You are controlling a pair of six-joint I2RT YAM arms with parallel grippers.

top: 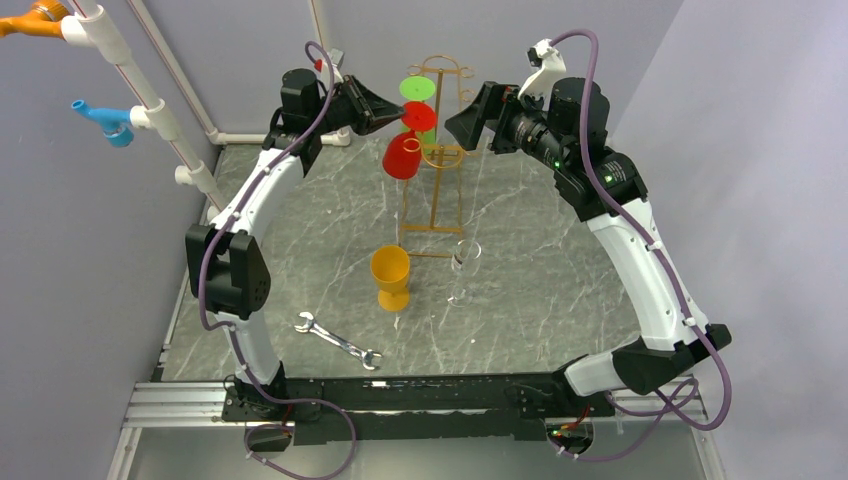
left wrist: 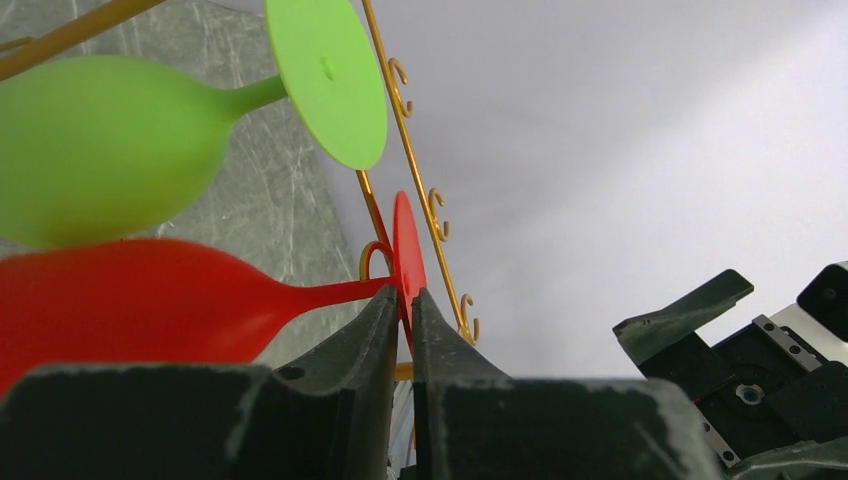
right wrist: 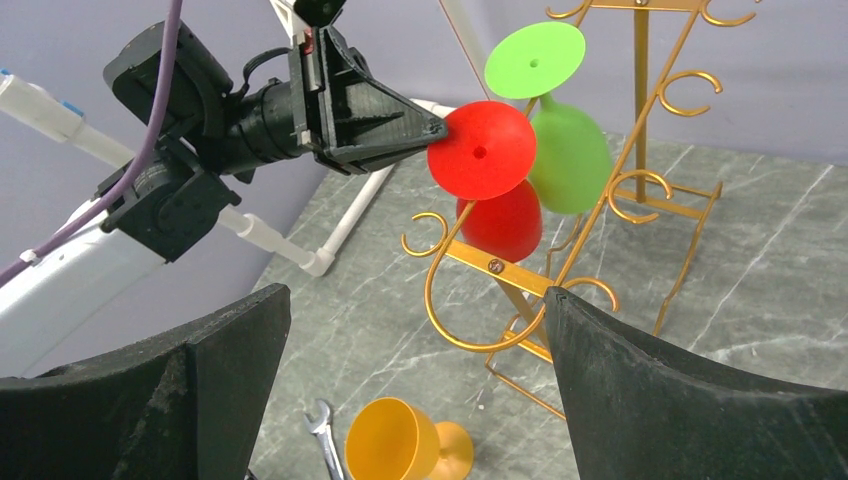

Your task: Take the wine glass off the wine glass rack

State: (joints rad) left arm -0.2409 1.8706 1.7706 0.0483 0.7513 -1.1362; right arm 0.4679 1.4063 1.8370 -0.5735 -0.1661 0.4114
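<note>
Left fingers (left wrist: 385,330) pinched on the foot rim of the red wine glass (left wrist: 130,300).
I see that glass hanging bowl-down in a wine glass rack (right wrist: 495,268) loop, green glass (left wrist: 100,140) just above it; right fingers (right wrist: 640,390) spread wide, holding nothing, near the rack.

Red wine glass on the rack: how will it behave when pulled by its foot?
The red wine glass looks matte and opaque, probably plastic: light, not brittle. Pinched by the left gripper only at its foot rim, it may pivot.
</note>
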